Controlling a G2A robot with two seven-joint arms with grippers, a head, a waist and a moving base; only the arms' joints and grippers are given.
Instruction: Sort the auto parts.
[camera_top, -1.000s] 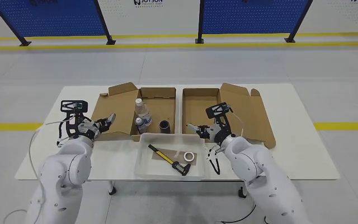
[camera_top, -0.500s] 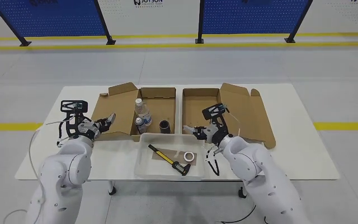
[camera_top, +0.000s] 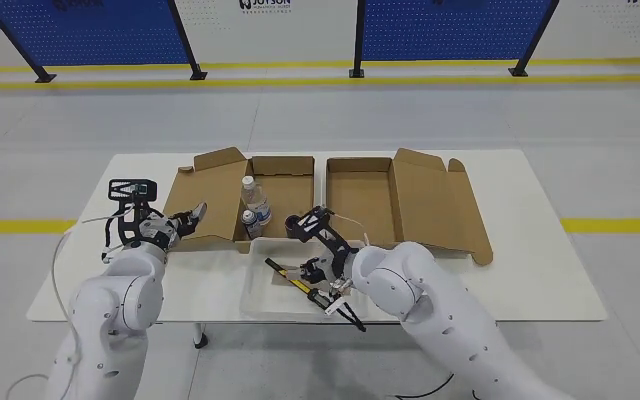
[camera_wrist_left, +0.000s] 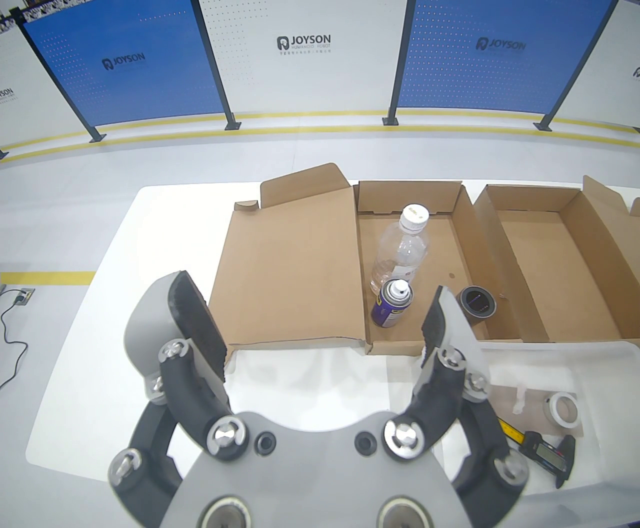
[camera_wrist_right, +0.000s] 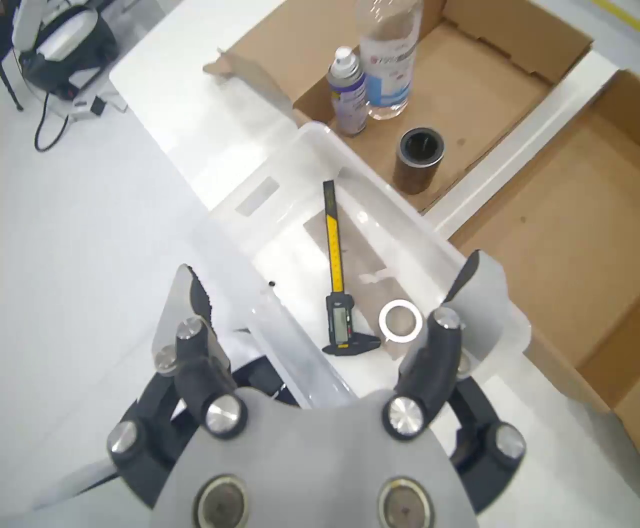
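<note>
**Stock of auto parts, with pincer states**

1. Right pincer (camera_wrist_right: 332, 280), mine: fingers spread wide, nothing held. It hangs over the clear plastic bin (camera_wrist_right: 360, 172) at the front of the worktop (camera_top: 540, 280).
2. Left pincer (camera_wrist_left: 315, 310), mine: also released and empty. It is over the worktop, near the opened-out lid of the left cardboard box (camera_wrist_left: 290, 265).
3. Caliper (camera_wrist_right: 334, 250): yellow and black, digital. It lies flat on the bin floor, display end nearer my right pincer.
4. White ring (camera_wrist_right: 400, 320): flat on the bin floor, just beside the caliper's display end.
5. Water bottle (camera_wrist_left: 400, 250): clear with a white cap, upright in the left cardboard box.
6. Spray can (camera_wrist_left: 391, 302): purple label, white nozzle, upright in the same box. It stands just beside the water bottle on the side toward me; I cannot tell whether they touch.
7. Dark sleeve (camera_wrist_left: 477, 302): a hollow cylinder standing on end with its open mouth up. It is in the same box near the wall that faces the other box, apart from the spray can.
8. Right cardboard box (camera_wrist_left: 550, 260): open, lid folded outward, just beside the left cardboard box.
</note>
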